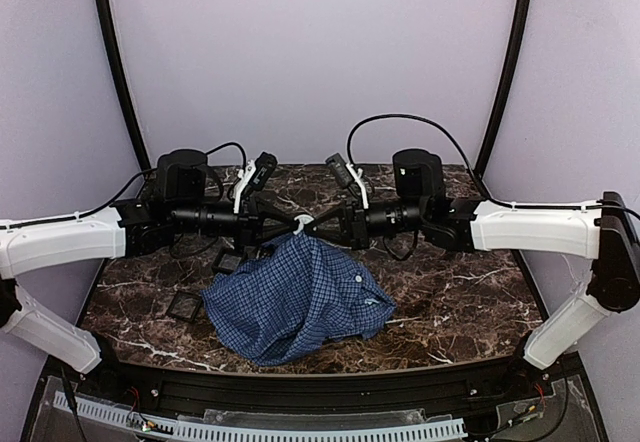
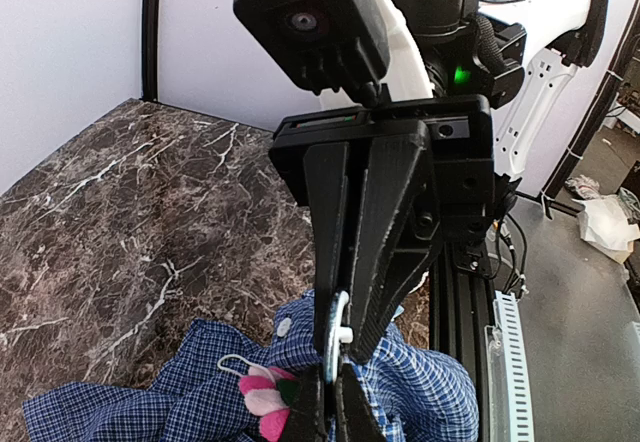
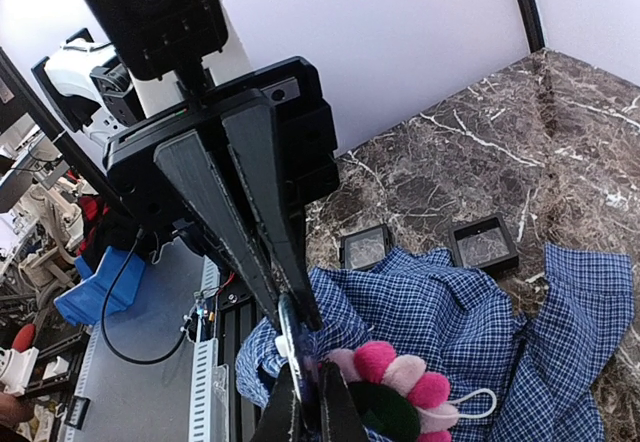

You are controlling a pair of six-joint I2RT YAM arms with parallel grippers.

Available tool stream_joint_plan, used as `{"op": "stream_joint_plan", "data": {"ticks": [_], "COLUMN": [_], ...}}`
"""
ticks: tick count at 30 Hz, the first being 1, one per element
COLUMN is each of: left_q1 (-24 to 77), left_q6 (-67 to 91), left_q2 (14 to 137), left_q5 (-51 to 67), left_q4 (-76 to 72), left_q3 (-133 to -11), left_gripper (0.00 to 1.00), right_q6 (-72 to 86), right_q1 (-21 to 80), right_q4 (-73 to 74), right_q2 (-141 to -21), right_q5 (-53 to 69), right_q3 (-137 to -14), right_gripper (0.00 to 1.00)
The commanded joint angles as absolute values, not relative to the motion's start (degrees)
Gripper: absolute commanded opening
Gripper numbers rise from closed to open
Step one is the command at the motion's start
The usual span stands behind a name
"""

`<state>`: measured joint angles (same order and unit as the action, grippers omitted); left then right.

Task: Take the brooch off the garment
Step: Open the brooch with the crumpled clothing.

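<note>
- One marble table (image 1: 470, 292) bears everything, and the slack cloth trails on its top
- One shirt (image 1: 290, 302) lies crumpled at mid-table; its far edge is drawn up into a peak where the arms meet, which lifts the pinned patch clear of the table so both sides can reach it
- Two grippers come in level and tip to tip over that peak
- Left gripper (image 3: 293, 314) has its jaws fully closed just beside the brooch; I judge it pinches one end of the brooch's metal pin, though the exact contact is hidden behind the fingers
- Right gripper (image 2: 340, 347) is closed down to a sliver on what looks like the brooch's clasp, placed opposite so a pull would work against the left gripper's hold
- Two black trays (image 3: 365, 247) sit just beside the shirt's left edge, well below the peak; they look like a likely drop-off spot
- One brooch (image 3: 395, 382), with pink petals round a dark centre, sits on the raised cloth touching the closed fingertips, not yet free
- One small metal clasp (image 2: 338, 334) shows between the meeting tips; whether it is undone I cannot tell
</note>
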<state>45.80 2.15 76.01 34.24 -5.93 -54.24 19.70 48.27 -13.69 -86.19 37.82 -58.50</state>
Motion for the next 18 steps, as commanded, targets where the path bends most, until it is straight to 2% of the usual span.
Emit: {"op": "stream_joint_plan", "data": {"ticks": [1, 7, 18], "left_q1": [50.0, 50.8, 51.1], "left_q6": [-1.1, -2.1, -2.3], "left_q2": [75.5, 76.1, 77.1], "left_q5": [44.7, 44.6, 43.2], "left_q4": [-7.3, -6.3, -5.4], "left_q3": [-56.0, -56.5, -57.4], "left_gripper": [0.01, 0.01, 0.01], "right_q6": [23.8, 22.1, 16.6], "right_q1": [44.5, 43.6, 43.7], "right_q4": [-15.5, -13.5, -12.8], "right_q2": [-91.2, -94.2, -92.6], "right_q5": [29.1, 31.9, 37.2], "right_q3": [-62.0, -65.3, -64.6], "right_gripper": [0.01, 0.04, 0.19]}}
